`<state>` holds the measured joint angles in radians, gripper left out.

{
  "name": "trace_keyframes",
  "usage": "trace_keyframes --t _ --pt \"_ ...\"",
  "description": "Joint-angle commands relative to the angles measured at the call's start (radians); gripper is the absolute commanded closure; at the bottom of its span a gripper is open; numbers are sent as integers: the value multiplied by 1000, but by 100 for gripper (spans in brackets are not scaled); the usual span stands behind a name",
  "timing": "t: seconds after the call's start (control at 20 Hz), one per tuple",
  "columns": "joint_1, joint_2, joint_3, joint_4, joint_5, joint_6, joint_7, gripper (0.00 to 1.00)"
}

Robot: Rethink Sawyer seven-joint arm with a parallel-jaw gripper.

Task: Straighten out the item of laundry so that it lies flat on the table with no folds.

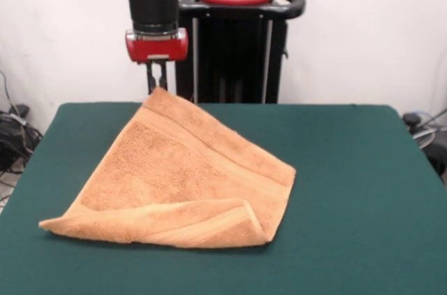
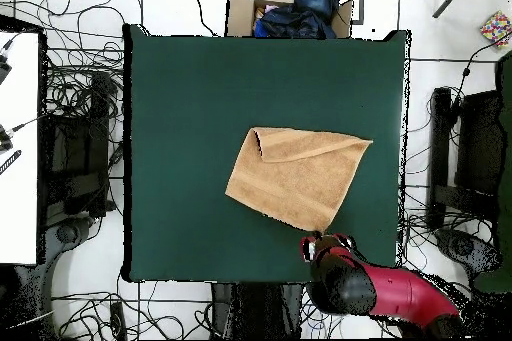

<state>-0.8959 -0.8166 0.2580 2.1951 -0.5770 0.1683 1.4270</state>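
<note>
The orange-tan towel (image 1: 188,176) lies on the dark green table (image 1: 349,169), left of the middle. Its near edge is folded over on itself (image 1: 209,214). Its far corner rises to a peak at my gripper (image 1: 158,87), whose jaws stand close together on that corner, just above the table's far edge. In the overhead view the towel (image 2: 298,177) is a skewed four-sided shape with a fold along its top edge. There the gripper (image 2: 318,239) is at the towel's bottom corner, near the table's (image 2: 180,107) lower edge.
The robot's black pedestal (image 1: 234,43) stands behind the table's far edge. A cardboard box of dark clothes (image 2: 290,7) sits beyond the table's top edge in the overhead view. Cables lie on the floor all round. A white surface (image 2: 20,147) stands at the left.
</note>
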Motion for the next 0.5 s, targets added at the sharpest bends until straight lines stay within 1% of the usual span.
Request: trace_keyframes --t 0.05,0.3,0.4,0.5 --pt "-10 -50 -3 80 34 64 125 100" --pt "-17 -72 -11 100 25 60 123 100" --pt "15 -26 -27 66 14 46 137 100" --pt "9 2 -9 57 14 30 133 100"
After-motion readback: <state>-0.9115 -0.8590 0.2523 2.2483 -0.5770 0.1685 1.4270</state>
